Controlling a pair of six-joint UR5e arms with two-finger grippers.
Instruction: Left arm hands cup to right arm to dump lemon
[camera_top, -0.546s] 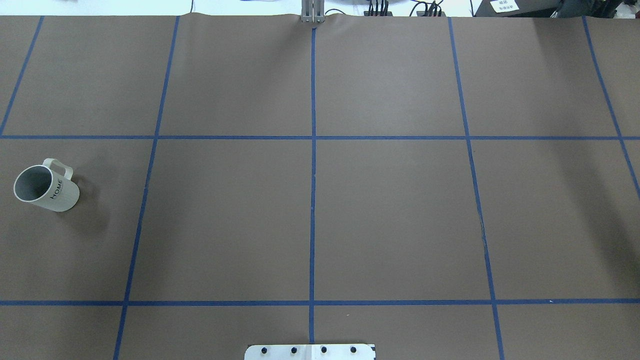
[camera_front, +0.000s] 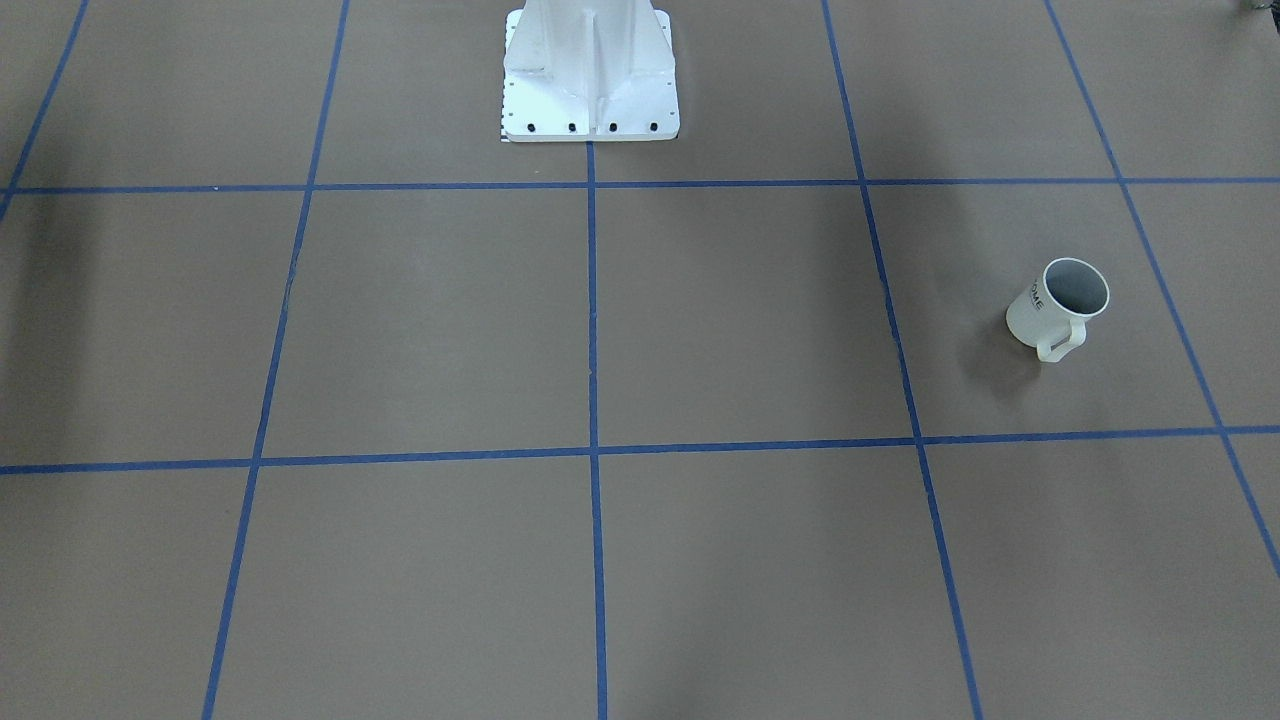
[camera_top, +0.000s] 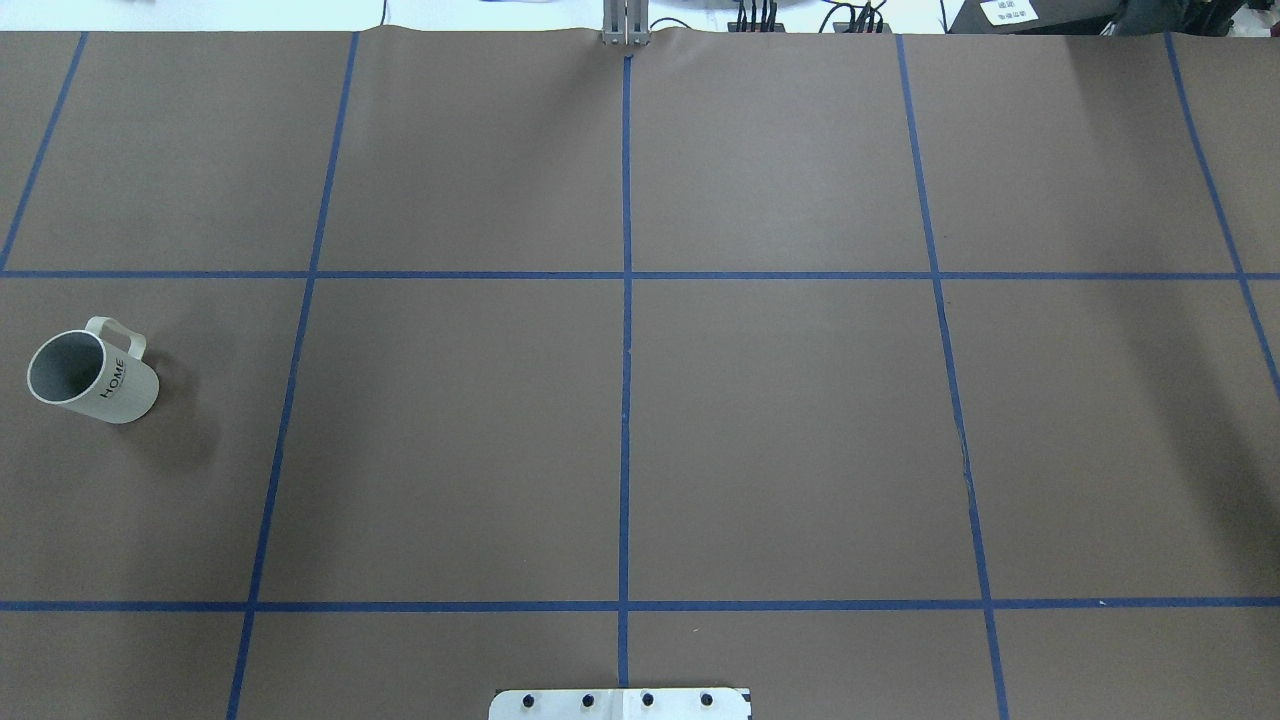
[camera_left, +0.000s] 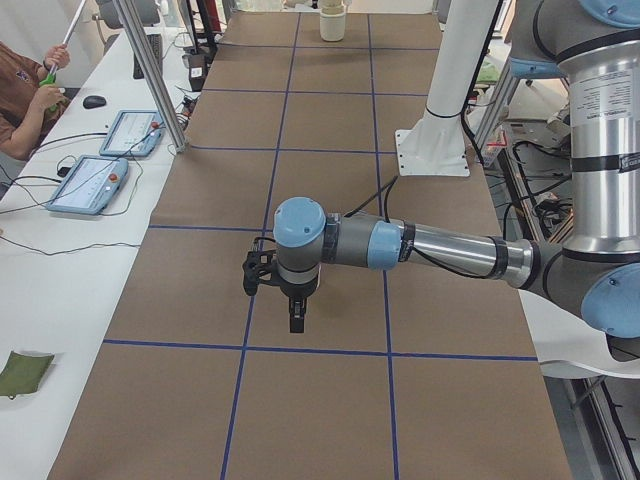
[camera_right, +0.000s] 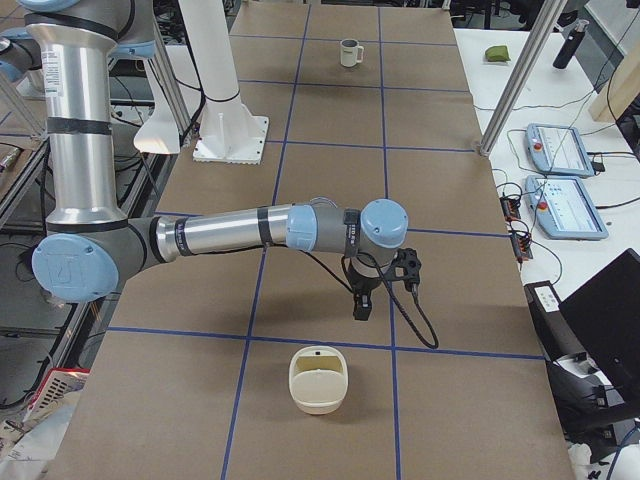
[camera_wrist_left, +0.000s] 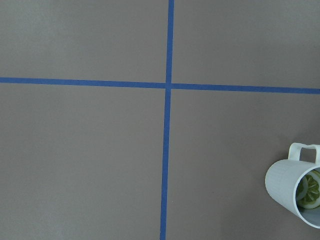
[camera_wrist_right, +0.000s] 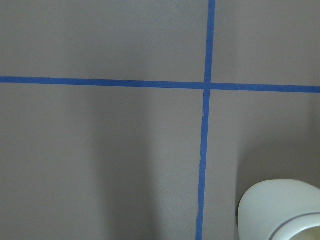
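Nothing moved, lemon (camera_wrist_left: 311, 190) in upright cup (camera_top: 92, 377), cannot tell whether left gripper (camera_left: 296, 320) or right gripper (camera_right: 362, 310) clenched

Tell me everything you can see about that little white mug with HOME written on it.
The cup is a small cream-white mug, ceramic by its look, with a squared loop handle, black HOME lettering on its side and a grey-blue inside. It stands upright on the brown paper table, far over on the robot's left side, with its handle turned away from the robot. The left wrist view shows a yellow-green lemon slice lying inside it. Nothing else touches it.
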